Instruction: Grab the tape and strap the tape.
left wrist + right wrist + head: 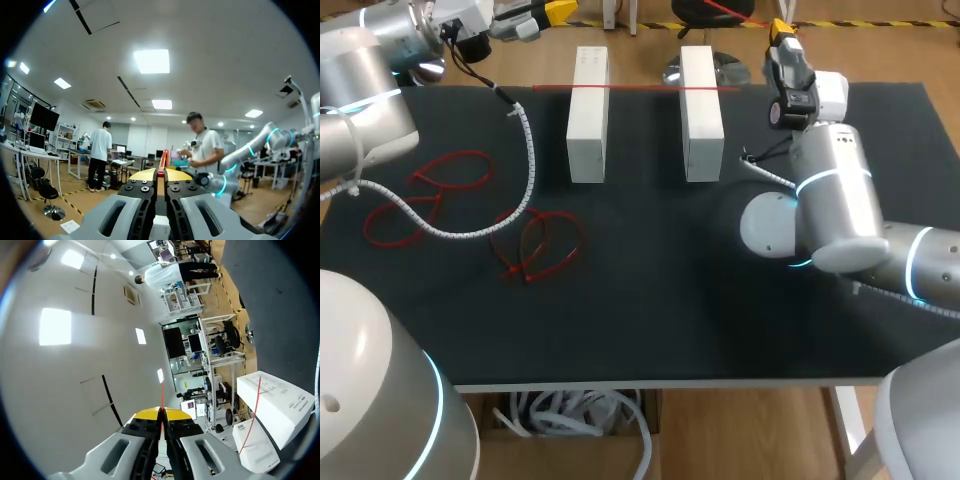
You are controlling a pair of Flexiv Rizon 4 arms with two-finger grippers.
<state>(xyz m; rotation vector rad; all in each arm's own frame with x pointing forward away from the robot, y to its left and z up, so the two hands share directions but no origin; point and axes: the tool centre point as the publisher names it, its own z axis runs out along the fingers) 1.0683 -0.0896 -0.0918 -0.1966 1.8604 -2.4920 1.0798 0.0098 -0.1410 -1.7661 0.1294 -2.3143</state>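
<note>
The left fingers (142,176) are pressed together, yellow tips almost touching, and they pinch a thin red tape (161,167) that stands up out of the narrow slit between them. The right fingers (145,415) are closed just as tightly, with the same kind of fine red line running straight out ahead from between their tips.

In the head view the left fingers (558,10) sit past the far left edge of the black surface (650,320), and the right fingers (781,32) hang near the far edge on the right.

A straight stretch of the thin red tape (635,88) lies taut across the far tops of two white rectangular boxes (587,115), which stand side by side with a gap between them. From the right wrist it shows as a red line crossing both box tops. Whether this stretch joins the ends held in the fingers cannot be traced.

Loose red loops (430,195) of similar tape lie on the surface to the left, crossed by a white spiral cable sleeve (525,150).
</note>
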